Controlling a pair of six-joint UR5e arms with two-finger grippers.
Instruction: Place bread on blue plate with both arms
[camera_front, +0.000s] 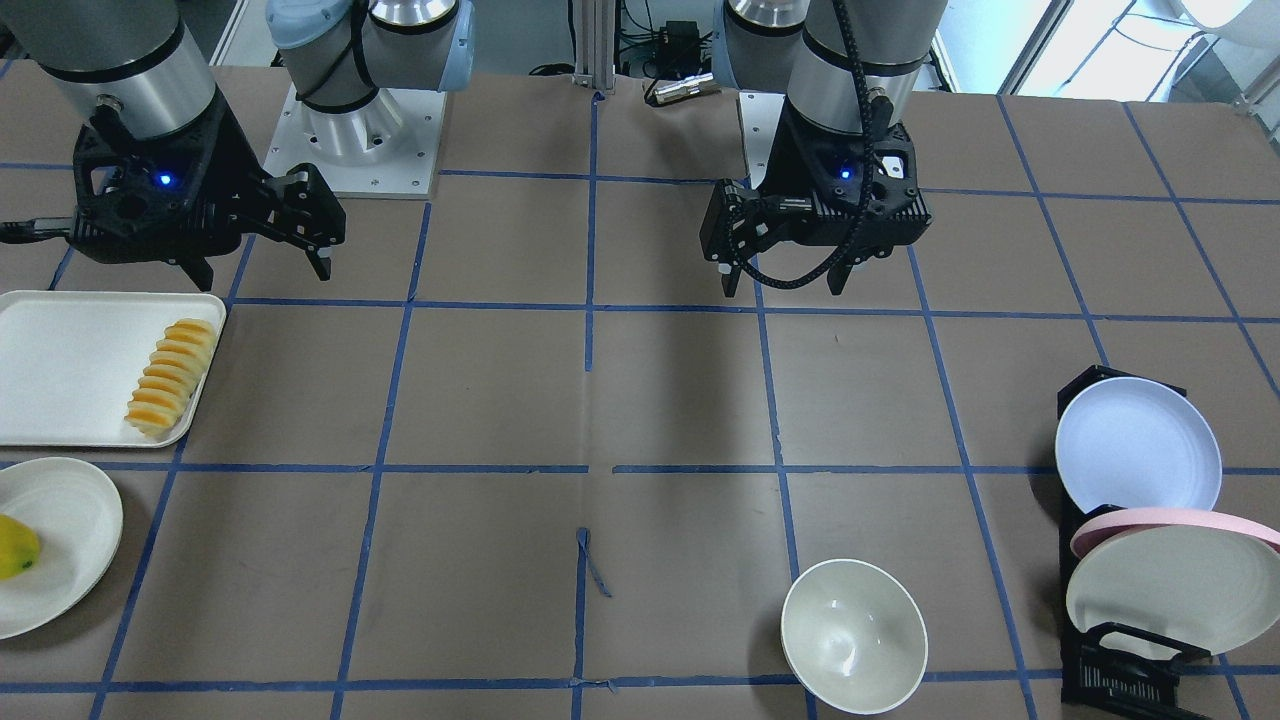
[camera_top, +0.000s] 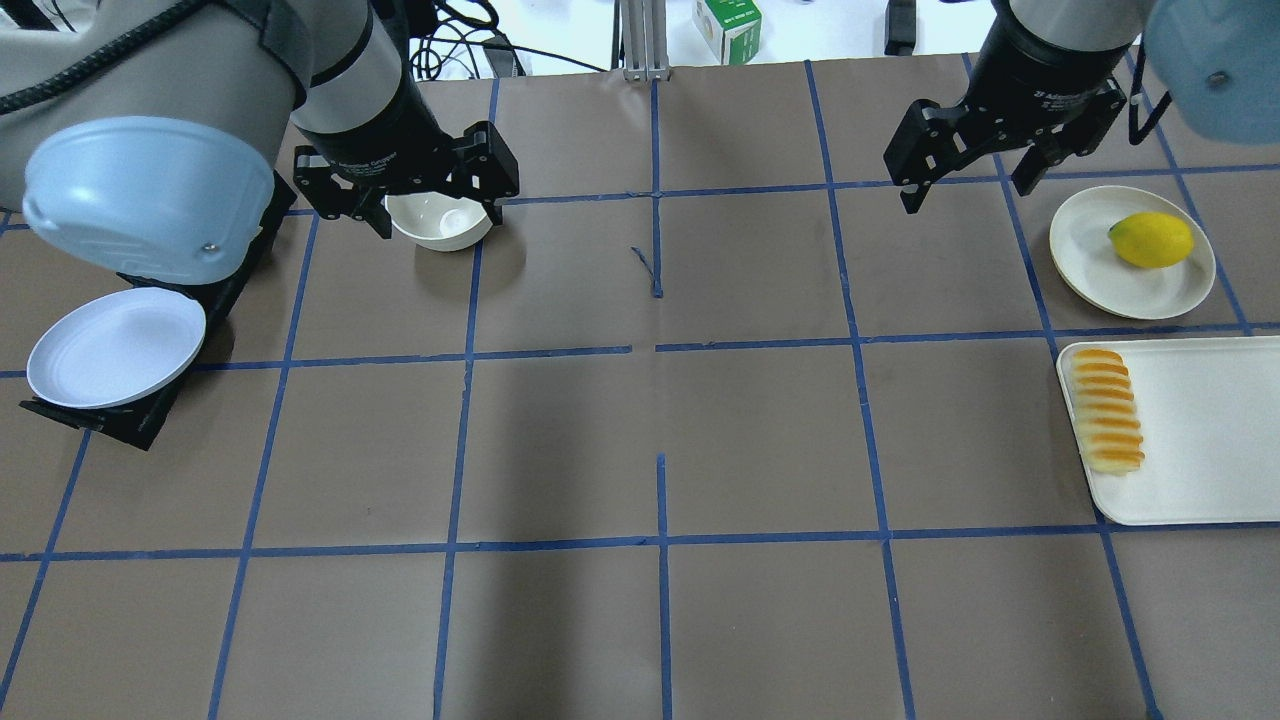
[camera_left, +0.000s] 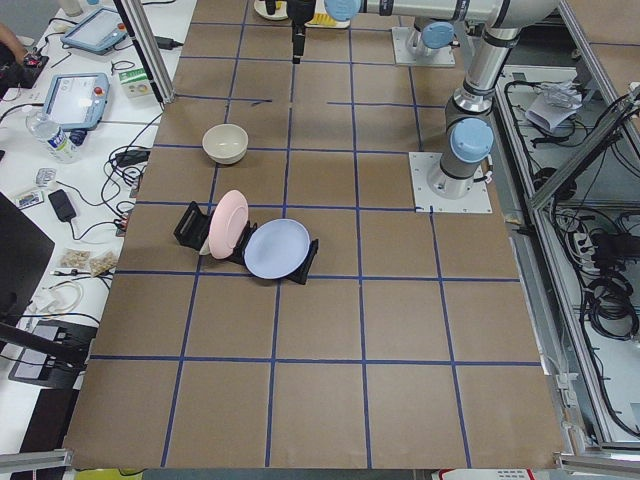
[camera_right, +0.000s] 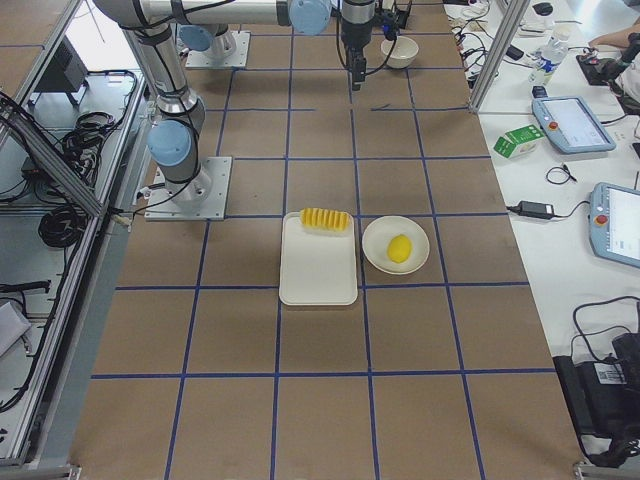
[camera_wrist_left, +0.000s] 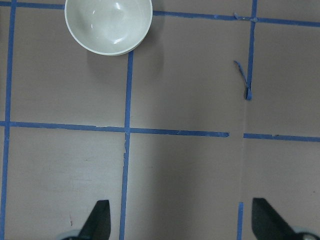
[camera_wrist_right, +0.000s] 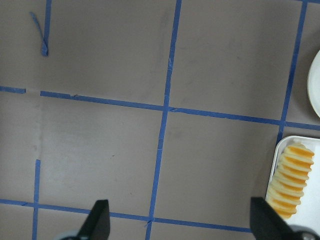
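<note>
The bread (camera_front: 172, 375) lies along the edge of a white tray (camera_front: 70, 370) and also shows in the overhead view (camera_top: 1106, 410) and the right wrist view (camera_wrist_right: 289, 187). The blue plate (camera_front: 1137, 445) leans in a black rack at the table's other end; it also shows in the overhead view (camera_top: 115, 347). My right gripper (camera_front: 263, 278) is open and empty, hovering behind the tray, apart from the bread. My left gripper (camera_front: 782, 288) is open and empty near the table's middle, well away from the plate. Both wrist views show fingers spread wide over bare table.
An off-white bowl (camera_front: 853, 635) stands near the rack. A pink-rimmed plate (camera_front: 1170, 520) and an off-white plate (camera_front: 1170, 590) lean in the black rack (camera_front: 1120, 670). A yellow-green fruit (camera_front: 15, 547) sits on an off-white plate (camera_front: 70, 540) beside the tray.
</note>
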